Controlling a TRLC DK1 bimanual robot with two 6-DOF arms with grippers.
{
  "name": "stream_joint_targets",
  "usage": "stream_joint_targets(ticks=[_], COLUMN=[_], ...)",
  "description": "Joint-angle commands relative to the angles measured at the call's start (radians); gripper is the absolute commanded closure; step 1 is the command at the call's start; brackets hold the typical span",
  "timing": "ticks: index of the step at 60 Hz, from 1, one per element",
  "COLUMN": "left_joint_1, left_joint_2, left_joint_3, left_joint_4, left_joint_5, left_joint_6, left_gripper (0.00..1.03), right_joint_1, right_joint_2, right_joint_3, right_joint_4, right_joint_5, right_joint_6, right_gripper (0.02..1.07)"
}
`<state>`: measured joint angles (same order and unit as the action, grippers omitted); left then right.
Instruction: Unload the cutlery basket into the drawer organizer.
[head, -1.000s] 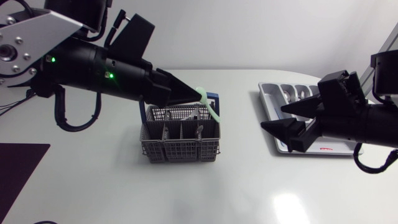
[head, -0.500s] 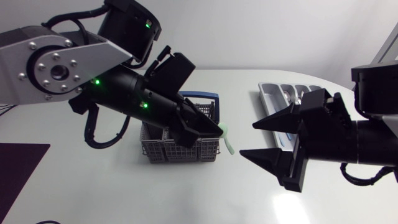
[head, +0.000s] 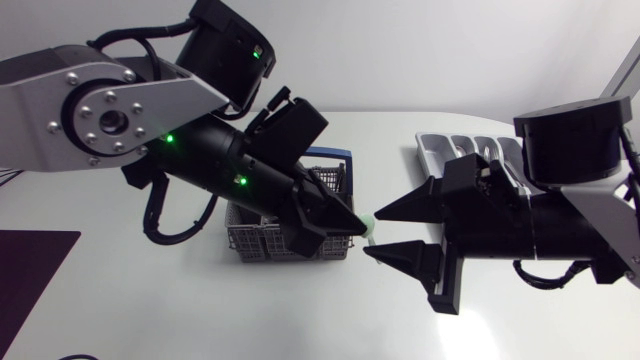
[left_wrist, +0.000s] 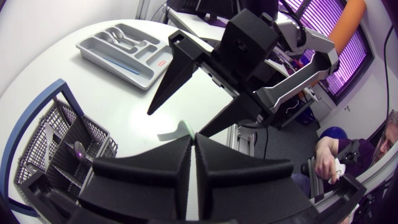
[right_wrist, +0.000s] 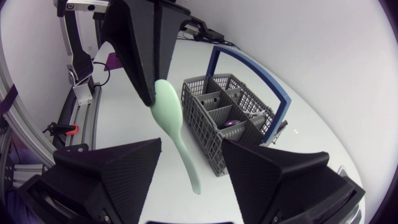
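Squarely between mint spoon and drawer organizer stands my right arm.

Head camera looked down over the white table, wrist cameras faced each other closely, both sharing the grey mesh basket.

Green spoon mostly behind left jaws

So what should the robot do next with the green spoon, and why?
Probably close the right gripper on the green spoon. The left gripper holds its bowl end, and the handle hangs between the right gripper's open fingers, so this looks like a handover.
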<state>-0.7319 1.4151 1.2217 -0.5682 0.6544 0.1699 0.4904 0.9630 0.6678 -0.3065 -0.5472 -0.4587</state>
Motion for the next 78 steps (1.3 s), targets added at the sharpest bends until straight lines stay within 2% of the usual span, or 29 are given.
stream_joint_targets(ticks=[1, 19, 36, 68, 70, 78], left_joint_1=[-0.009, -0.021, -0.029, -0.020, -0.018, -0.014], left_joint_2=[0.024, 0.041, 0.053, 0.048, 0.047, 0.039], left_joint_3=[0.033, 0.042, 0.052, 0.058, 0.059, 0.059], left_joint_4=[-0.007, -0.010, -0.018, -0.018, -0.016, -0.016], left_joint_5=[0.016, 0.036, 0.036, 0.036, 0.036, 0.036], left_joint_6=[0.025, 0.033, 0.033, 0.025, 0.023, 0.020], left_gripper=[1.00, 1.00, 1.00, 1.00, 0.97, 0.63], right_joint_1=[0.011, 0.016, 0.005, -0.050, -0.050, -0.050], right_joint_2=[0.017, 0.006, -0.012, -0.037, -0.038, -0.040], right_joint_3=[-0.028, -0.062, -0.099, -0.140, -0.142, -0.148], right_joint_4=[0.021, 0.026, 0.010, 0.006, 0.004, 0.003], right_joint_5=[-0.013, -0.022, -0.020, -0.019, -0.019, -0.014], right_joint_6=[-0.034, -0.075, -0.100, -0.113, -0.113, -0.113], right_gripper=[0.58, 0.95, 1.00, 1.01, 1.01, 1.01])
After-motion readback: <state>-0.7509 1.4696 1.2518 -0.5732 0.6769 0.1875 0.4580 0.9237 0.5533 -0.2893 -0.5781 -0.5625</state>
